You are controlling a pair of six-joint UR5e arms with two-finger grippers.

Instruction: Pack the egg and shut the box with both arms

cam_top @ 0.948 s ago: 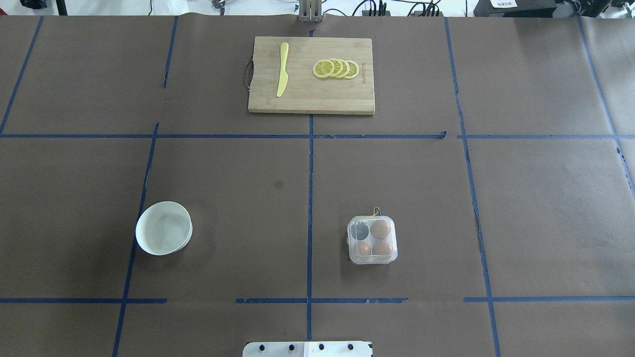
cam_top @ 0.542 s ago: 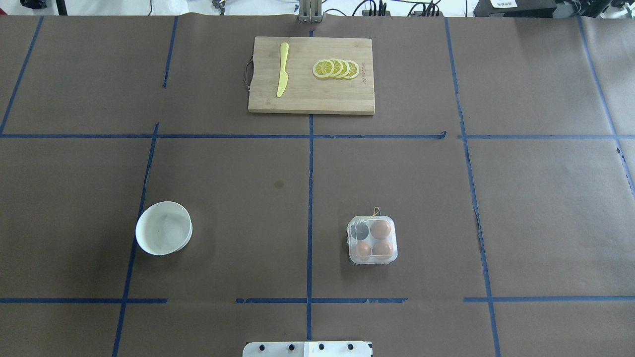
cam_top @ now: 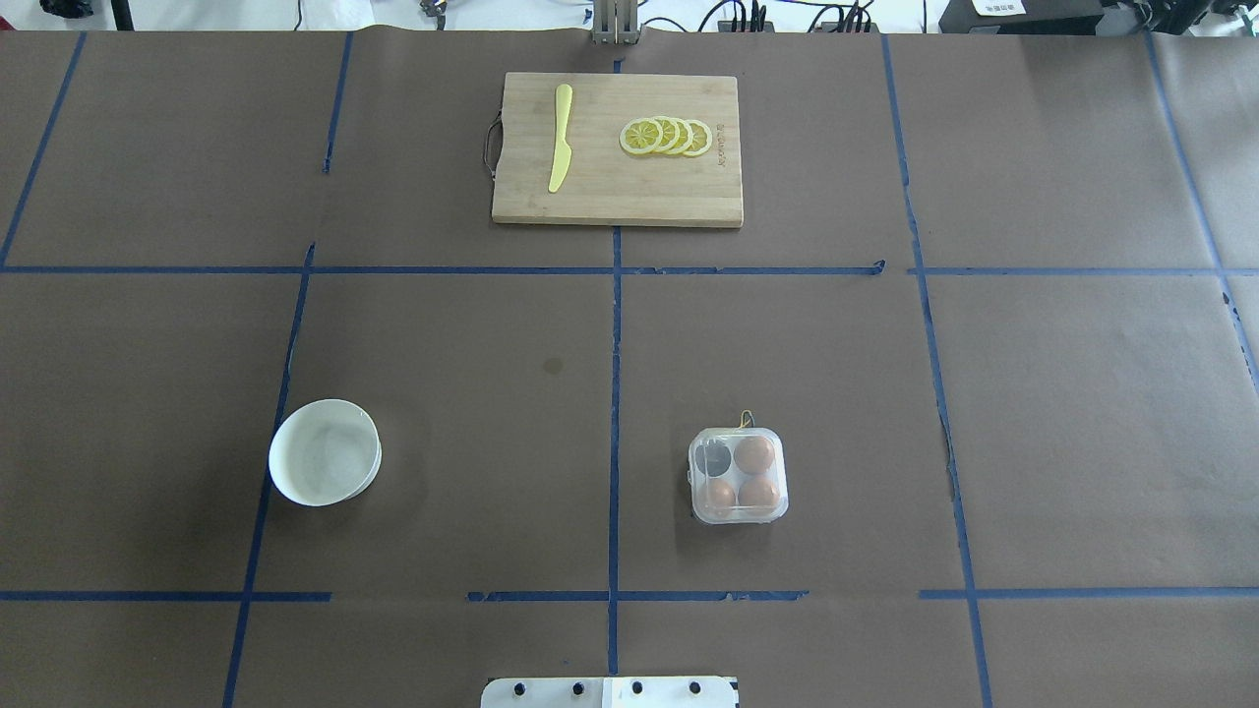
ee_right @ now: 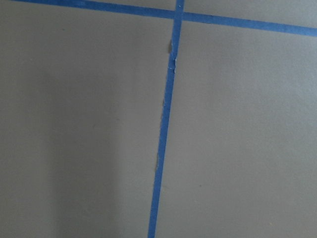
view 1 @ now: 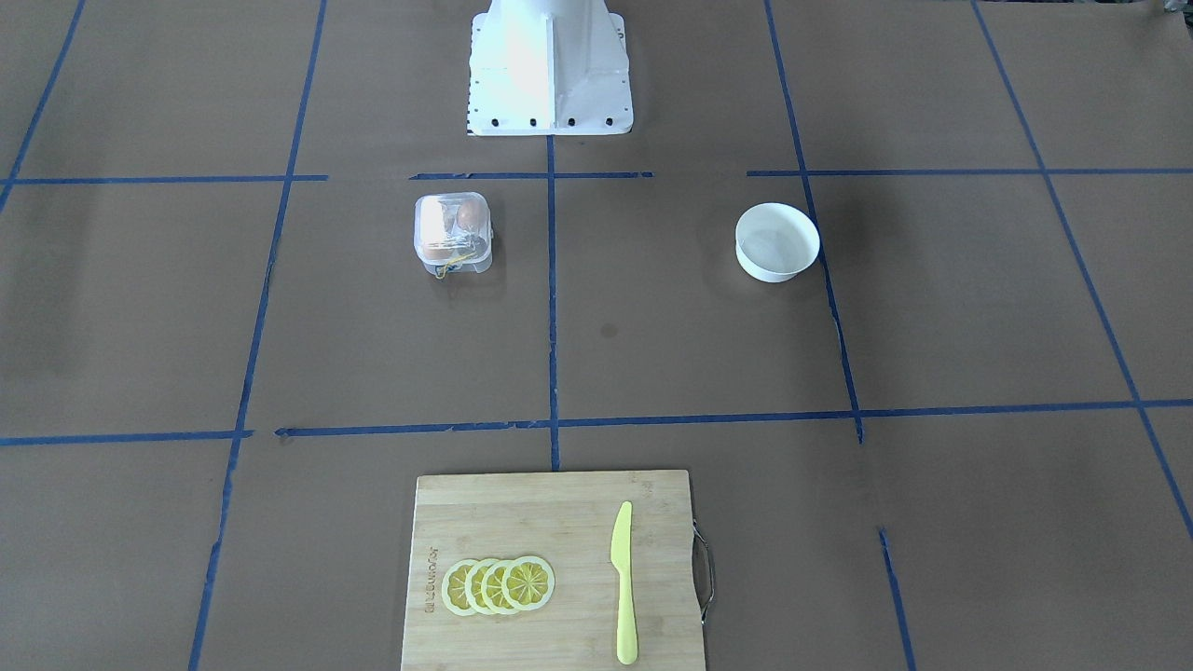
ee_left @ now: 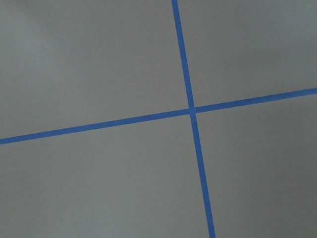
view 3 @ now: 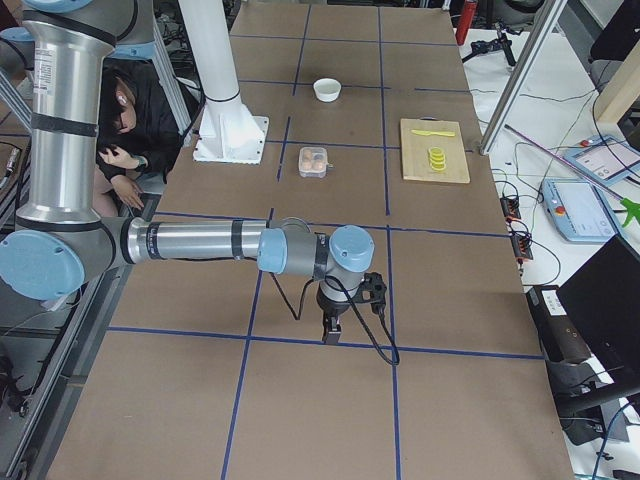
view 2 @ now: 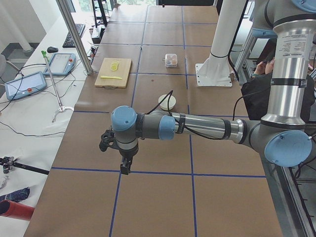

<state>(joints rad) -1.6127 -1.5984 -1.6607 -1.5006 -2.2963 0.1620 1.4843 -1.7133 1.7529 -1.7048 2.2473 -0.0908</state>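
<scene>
Three brown eggs are sitting in the clear box in the view from above, and the fourth cell is looking dark and empty. The box's clear lid looks shut. The box is resting on the brown table, well apart from the white bowl. A yellow knife and lemon slices are lying on the wooden board far across the table.

From the front, the box is sitting near the white robot base, and the bowl is standing on the other side of the blue tape line.

From the left end, the left arm is reaching out high over the table. The left gripper is pointing down near a tape line, far from the box. I cannot tell if its jaws are open or closed.

From the right end, the right arm is doing the same, and the right gripper is hanging over the table, holding nothing. I cannot tell how its jaws are standing either.

Both wrist cameras are showing only brown table and crossing blue tape.
</scene>
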